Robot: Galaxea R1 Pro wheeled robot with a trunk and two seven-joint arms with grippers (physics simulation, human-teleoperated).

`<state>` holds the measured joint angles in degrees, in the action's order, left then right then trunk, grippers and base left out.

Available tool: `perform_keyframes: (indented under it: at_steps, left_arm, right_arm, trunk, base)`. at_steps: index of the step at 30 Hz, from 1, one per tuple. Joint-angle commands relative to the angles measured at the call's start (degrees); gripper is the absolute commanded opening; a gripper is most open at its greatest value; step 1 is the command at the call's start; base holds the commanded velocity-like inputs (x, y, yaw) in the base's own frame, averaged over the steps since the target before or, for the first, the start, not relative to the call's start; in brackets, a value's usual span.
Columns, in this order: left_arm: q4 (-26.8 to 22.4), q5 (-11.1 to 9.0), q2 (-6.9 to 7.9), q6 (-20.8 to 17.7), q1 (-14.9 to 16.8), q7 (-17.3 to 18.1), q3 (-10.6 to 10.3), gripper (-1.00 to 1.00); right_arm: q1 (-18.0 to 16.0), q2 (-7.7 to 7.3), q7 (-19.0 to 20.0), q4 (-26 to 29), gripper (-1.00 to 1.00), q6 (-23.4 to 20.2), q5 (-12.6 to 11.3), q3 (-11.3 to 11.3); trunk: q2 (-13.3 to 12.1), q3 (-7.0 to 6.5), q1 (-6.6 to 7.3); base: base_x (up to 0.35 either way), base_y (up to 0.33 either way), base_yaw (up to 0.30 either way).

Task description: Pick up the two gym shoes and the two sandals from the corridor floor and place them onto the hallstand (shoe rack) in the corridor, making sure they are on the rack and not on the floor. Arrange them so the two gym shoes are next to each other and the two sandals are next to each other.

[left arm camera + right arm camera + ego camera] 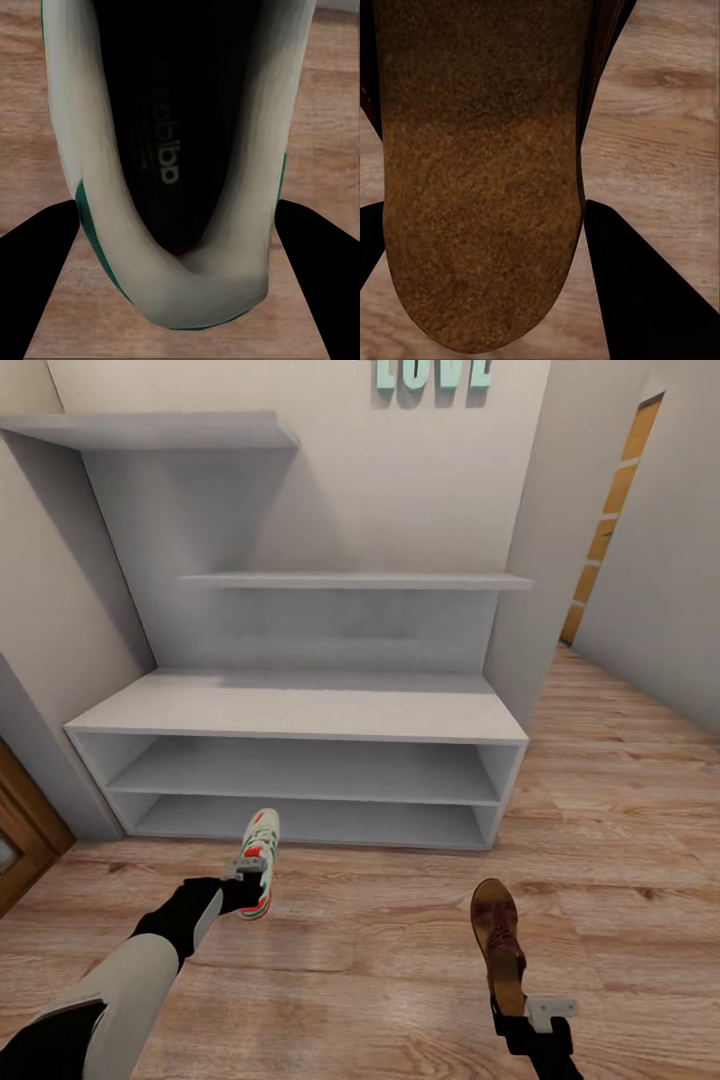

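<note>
A white gym shoe (260, 855) with green stripes hangs above the corridor floor (400, 920), toe toward the hallstand (300, 710), with my left gripper (245, 890) shut on its heel. In the left wrist view the gym shoe's heel (180, 285) sits between the two dark fingers (37, 247). A brown sandal (497, 940) with a tan footbed is held at its heel by my right gripper (525, 1010), also shut. The right wrist view shows the sandal's footbed (480, 187) close up, with a finger (637, 285) on each side of it. The hallstand's top and both shelf levels are bare.
Staggered wall shelves (360, 580) hang above the hallstand's bench. A wood-framed door (20, 840) stands at the left and another door frame (610, 510) far right. The corridor runs on along the wood floor to the right of the hallstand.
</note>
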<state>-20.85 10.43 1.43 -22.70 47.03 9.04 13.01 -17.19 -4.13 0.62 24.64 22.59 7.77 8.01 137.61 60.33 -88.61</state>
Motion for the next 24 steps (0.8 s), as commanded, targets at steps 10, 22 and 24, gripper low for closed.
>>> perform_keyframes:
  at_steps: [10, 22, 24]
  left_arm:
    - [-0.4, 0.6, 0.50, -0.5, 0.2, 0.5, -0.7, -1.00]
    - [-0.3, 0.7, 0.59, -0.7, 0.5, 0.5, -2.6, -1.00]
    - [-0.4, 0.7, 0.55, -0.7, 0.4, 0.5, -3.1, -1.00]
  right_arm:
    - [0.0, -0.22, 0.1, 0.0, -1.00, 0.1, 0.4, 0.4]
    - [0.0, -2.83, 0.3, 3.5, -1.00, -8.2, 0.4, 11.9]
    - [0.0, -3.29, 0.4, 4.4, -1.00, -9.4, 0.4, 14.9]
  trunk:
    - [0.0, 0.05, 0.01]
    - [0.0, 0.05, 0.01]
    - [0.0, 0.05, 0.01]
  base:
    - [0.000, 0.000, 0.000]
    - [0.000, 0.000, 0.000]
    - [0.000, 0.000, 0.000]
